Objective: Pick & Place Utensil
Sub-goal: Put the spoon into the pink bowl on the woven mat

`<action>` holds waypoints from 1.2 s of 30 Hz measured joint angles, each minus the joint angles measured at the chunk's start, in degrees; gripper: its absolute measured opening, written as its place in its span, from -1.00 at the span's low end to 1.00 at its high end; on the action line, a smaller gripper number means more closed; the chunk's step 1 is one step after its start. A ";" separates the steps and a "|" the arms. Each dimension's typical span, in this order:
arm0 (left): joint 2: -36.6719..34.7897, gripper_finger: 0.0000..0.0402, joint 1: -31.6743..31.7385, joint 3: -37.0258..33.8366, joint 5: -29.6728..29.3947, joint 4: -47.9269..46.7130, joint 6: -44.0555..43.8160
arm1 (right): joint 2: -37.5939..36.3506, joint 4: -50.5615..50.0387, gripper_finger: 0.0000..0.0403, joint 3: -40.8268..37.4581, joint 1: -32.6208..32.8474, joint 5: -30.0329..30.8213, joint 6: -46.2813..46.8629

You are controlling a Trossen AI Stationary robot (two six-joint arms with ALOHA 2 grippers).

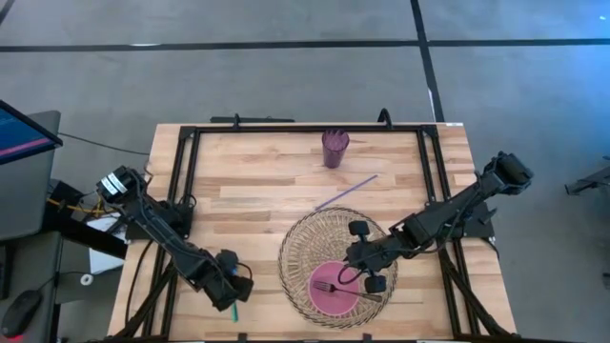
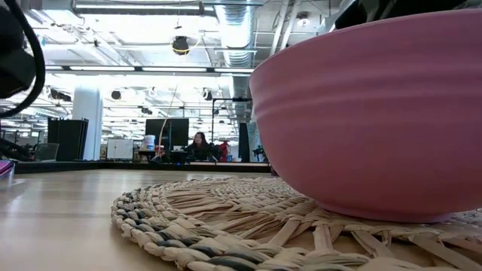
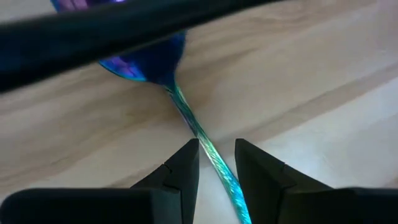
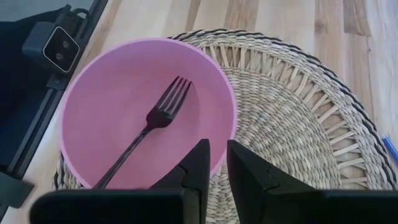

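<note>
A dark fork [image 4: 152, 121] lies inside the pink bowl [image 4: 99, 118], tines up near the bowl's middle and handle running to the rim. The bowl [image 1: 334, 289] stands on a round woven mat [image 1: 315, 243]. My right gripper [image 4: 218, 163] hovers over the bowl's rim, open by a narrow gap and empty; in the high view it [image 1: 366, 269] shows above the bowl's right side. An iridescent blue-green spoon [image 3: 146, 59] lies flat on the wood near the table's near-left corner. My left gripper [image 3: 216, 158] is open, its fingers on either side of the spoon's handle [image 3: 202, 137].
A purple cup [image 1: 335, 148] stands near the table's far edge, and a thin purple stick [image 1: 345, 193] lies between it and the mat. A black gripper cable [image 3: 124, 28] crosses in front of the spoon's bowl in the left wrist view. Bare wood lies left of the mat. A person [image 2: 199, 143] sits far off in the room.
</note>
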 joint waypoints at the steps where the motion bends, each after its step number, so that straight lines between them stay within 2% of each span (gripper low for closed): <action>1: 0.00 -0.48 0.00 -0.27 0.00 0.14 0.00 | 0.00 0.00 -0.76 0.00 0.00 0.00 0.02; 11: -0.22 -0.51 -0.02 -3.76 -0.72 2.82 1.37 | 0.00 0.09 -0.76 0.00 0.00 0.00 0.59; 14: -0.22 -0.64 0.03 -4.03 -2.14 3.81 4.28 | 0.00 0.59 -0.76 0.00 0.00 0.00 0.59; 18: 0.18 -0.92 1.14 -3.64 -4.88 7.08 7.82 | 0.00 1.97 -0.76 0.00 0.00 0.00 0.59; 22: -0.03 -0.94 3.11 -3.61 -6.01 9.05 8.74 | 0.00 2.48 -0.76 0.04 -0.01 0.00 0.59; 25: -0.45 -0.97 5.24 -2.64 -5.37 11.69 14.58 | 0.00 2.45 -0.76 0.04 -0.04 0.00 0.59; 32: -1.05 -0.98 9.48 4.94 -5.41 12.78 27.75 | 0.00 2.58 -0.76 0.04 -0.02 0.00 0.59; 36: -1.05 -0.98 11.49 8.69 -5.59 19.53 36.48 | 0.00 2.38 -0.76 0.04 0.00 -1.15 0.61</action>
